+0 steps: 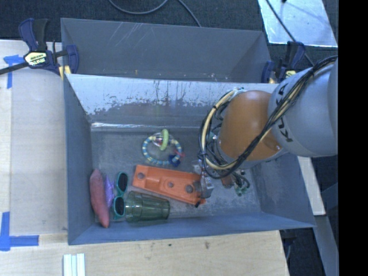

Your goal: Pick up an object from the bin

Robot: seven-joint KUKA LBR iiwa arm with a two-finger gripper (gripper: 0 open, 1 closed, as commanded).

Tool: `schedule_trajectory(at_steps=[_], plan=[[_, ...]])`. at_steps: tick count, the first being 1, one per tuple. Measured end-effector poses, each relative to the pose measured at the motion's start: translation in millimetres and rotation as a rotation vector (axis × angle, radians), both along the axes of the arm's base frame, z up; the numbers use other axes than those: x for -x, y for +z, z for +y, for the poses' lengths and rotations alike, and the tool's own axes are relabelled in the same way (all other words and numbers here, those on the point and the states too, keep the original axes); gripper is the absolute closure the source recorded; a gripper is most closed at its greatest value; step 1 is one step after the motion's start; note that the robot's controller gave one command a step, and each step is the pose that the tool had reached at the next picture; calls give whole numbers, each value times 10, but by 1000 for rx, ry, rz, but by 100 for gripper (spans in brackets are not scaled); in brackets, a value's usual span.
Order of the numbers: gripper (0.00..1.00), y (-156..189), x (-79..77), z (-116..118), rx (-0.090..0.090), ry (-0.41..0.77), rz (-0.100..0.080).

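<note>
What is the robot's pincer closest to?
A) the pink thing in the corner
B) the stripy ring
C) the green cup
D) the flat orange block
D: the pincer is right at the right end of the flat orange block; the other things lie farther to the left.

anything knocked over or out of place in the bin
Only the green cup stands out: it lies on its side near the front wall of the bin, just in front of the orange block. The gripper is at that block's right end. Nothing looks spilled or broken.
</note>
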State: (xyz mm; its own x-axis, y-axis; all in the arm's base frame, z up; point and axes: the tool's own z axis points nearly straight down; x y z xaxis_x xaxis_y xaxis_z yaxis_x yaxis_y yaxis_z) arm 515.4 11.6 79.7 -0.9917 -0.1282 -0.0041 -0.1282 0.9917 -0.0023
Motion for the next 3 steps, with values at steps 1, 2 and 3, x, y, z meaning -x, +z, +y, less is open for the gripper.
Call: schedule_trajectory(at_steps=[1, 2, 3], plan=[[100, 0, 0, 0, 0, 0, 0], [100, 1184, -63, 21, 0, -5, -4], [100, 1184, -62, 21, 0, -5, -4]])
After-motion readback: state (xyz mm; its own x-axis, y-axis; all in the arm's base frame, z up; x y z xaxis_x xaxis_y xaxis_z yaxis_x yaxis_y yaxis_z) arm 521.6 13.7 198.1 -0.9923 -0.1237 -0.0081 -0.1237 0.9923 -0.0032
